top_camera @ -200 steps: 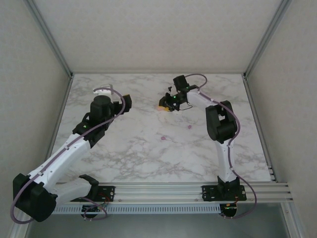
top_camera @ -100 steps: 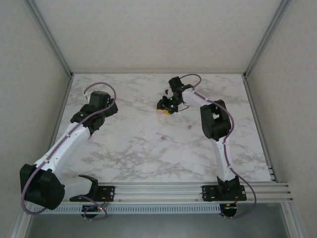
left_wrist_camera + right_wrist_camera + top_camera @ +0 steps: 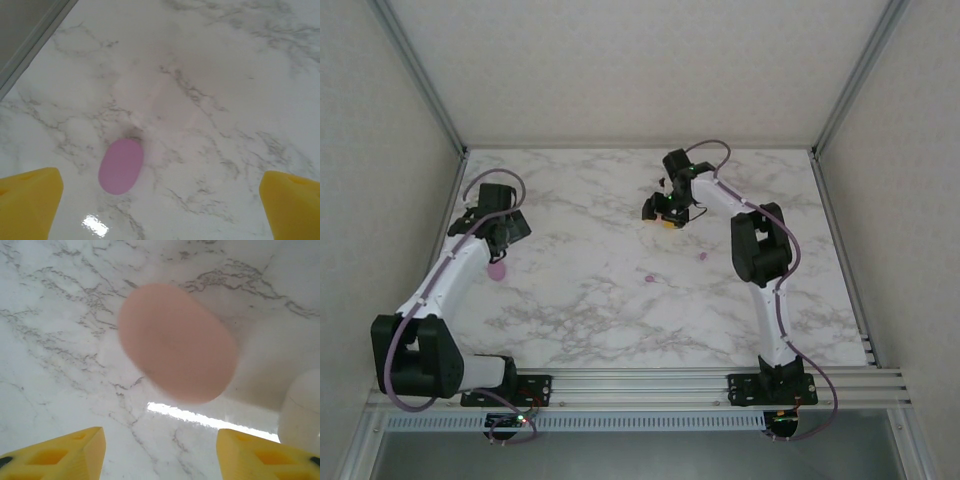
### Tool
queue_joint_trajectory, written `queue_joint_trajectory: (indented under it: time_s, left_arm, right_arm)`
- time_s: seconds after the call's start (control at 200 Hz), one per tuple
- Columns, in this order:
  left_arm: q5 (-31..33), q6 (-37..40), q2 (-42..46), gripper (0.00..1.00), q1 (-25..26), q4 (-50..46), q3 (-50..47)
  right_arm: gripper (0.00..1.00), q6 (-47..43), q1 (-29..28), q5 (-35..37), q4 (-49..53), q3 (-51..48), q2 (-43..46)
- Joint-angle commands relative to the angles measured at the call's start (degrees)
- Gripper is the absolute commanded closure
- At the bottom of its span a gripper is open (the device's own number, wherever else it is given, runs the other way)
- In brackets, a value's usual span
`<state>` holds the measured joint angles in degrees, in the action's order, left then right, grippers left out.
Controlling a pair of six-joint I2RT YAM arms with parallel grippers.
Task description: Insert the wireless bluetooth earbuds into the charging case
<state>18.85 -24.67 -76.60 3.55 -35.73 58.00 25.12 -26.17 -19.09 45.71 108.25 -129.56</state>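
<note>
**Two earbuds (image 3: 648, 279) loose at centre frame**

They're tiny specks on the marble table (image 3: 600, 310), apart from both arms. The right gripper (image 3: 160, 455), fingers apart and holding nothing, hangs over a pink case (image 3: 177, 342). The left gripper (image 3: 160, 200), spread wide, hovers above a purple case (image 3: 121, 166).

Table (image 3: 620, 310): white marble, grey veins; I see glare on it.
Rails (image 3: 650, 385): grey metal, along its near edge.
</note>
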Motion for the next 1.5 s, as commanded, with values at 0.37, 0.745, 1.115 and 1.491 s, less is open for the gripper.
queue_joint_trajectory:
  time_s: [0.37, 0.745, 1.115, 1.491]
  left_arm:
    - [-4.99, 4.68, -17.79, 0.19, -6.59, -8.29, 5.24]
    - [-12.09, 10.29, -23.75, 0.27, -9.88, -9.08, 6.51]
    - [-12.43, 10.52, -26.17, 0.38, -9.97, -9.35, 5.79]
    - [-16.51, 12.51, -26.32, 0.5, -9.79, -7.39, 5.53]
  right_arm:
    - [0.39, -2.37, 0.16, -0.53, -0.54, -7.78, 20.09]
    - [0.39, -1.67, 1.02, -0.93, -1.42, -14.75, 25.4]
    - [0.39, -1.85, 1.44, -1.88, 0.12, -14.99, 25.34]
    - [0.39, -1.85, 1.82, -2.39, -0.01, -16.13, 26.29]
